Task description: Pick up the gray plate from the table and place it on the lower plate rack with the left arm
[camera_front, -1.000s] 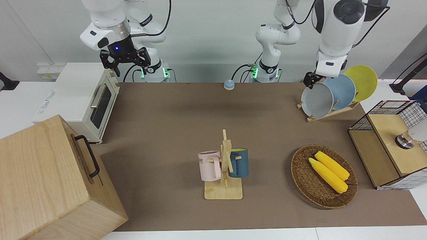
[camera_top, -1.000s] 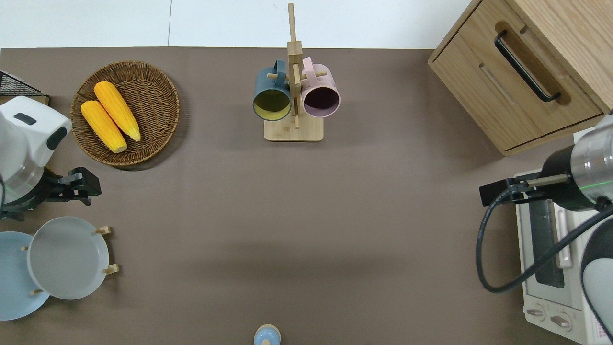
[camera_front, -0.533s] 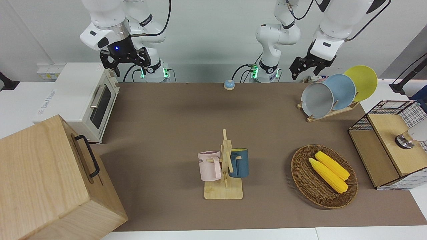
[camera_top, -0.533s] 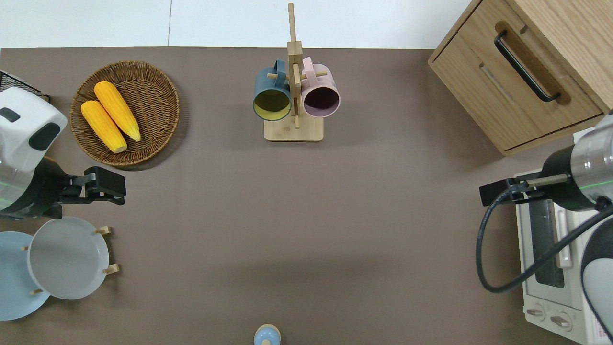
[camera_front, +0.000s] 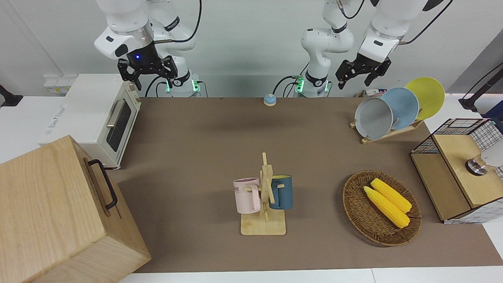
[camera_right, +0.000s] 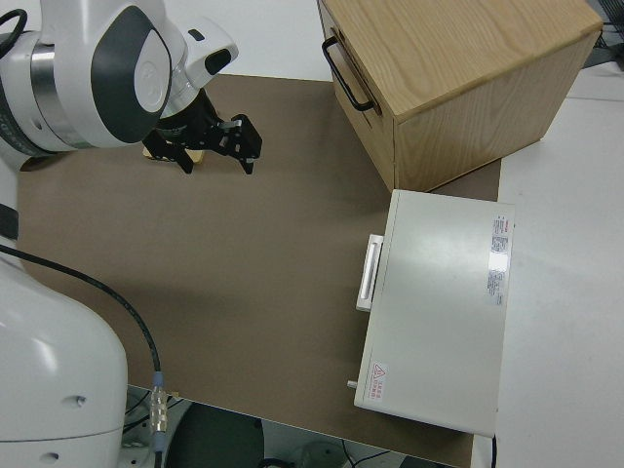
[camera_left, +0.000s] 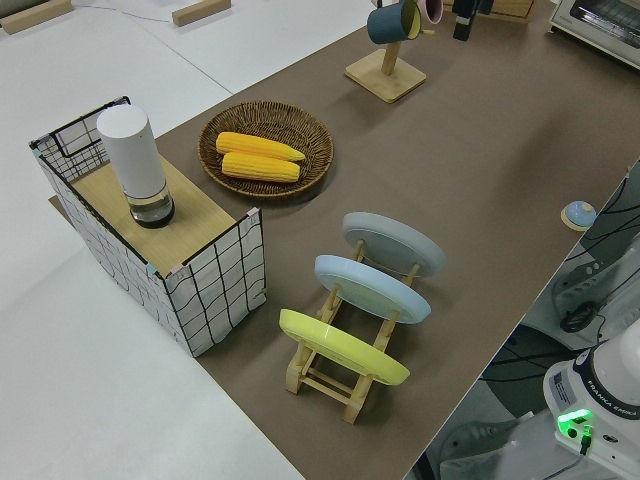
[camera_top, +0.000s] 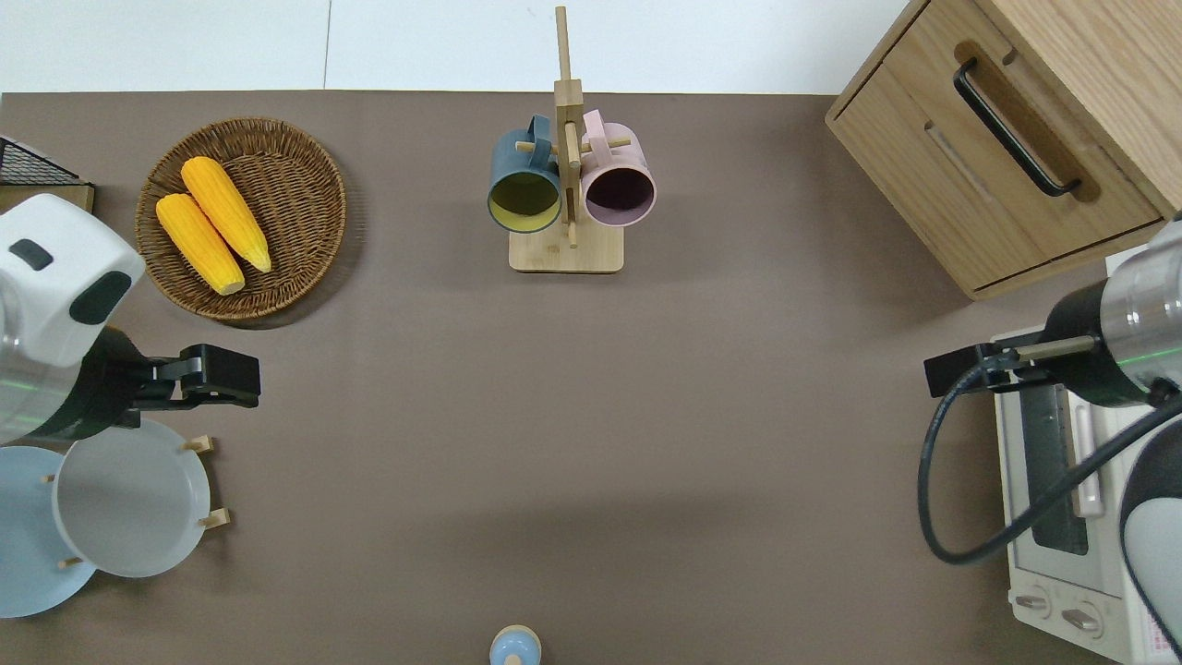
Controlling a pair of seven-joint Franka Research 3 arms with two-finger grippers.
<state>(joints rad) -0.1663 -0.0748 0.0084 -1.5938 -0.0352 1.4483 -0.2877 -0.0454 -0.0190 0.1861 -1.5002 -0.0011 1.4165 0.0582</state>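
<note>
The gray plate leans in the end slot of the lower plate rack, the slot closest to the table's middle; it also shows as gray plate and gray plate. My left gripper hangs open and empty in the air, apart from the plate. From overhead, the left gripper is over bare mat between the plate and the corn basket. The right arm is parked, its right gripper open.
A sky-blue plate and a yellow plate fill the rack's other slots. A wicker basket with two corn cobs, a mug stand, a wire crate, a toaster oven and a wooden cabinet also stand on the table.
The left gripper has come off the gray plate's rim, risen and drifted toward the table's middle. The plate stays in the rack. The right arm has not moved.
</note>
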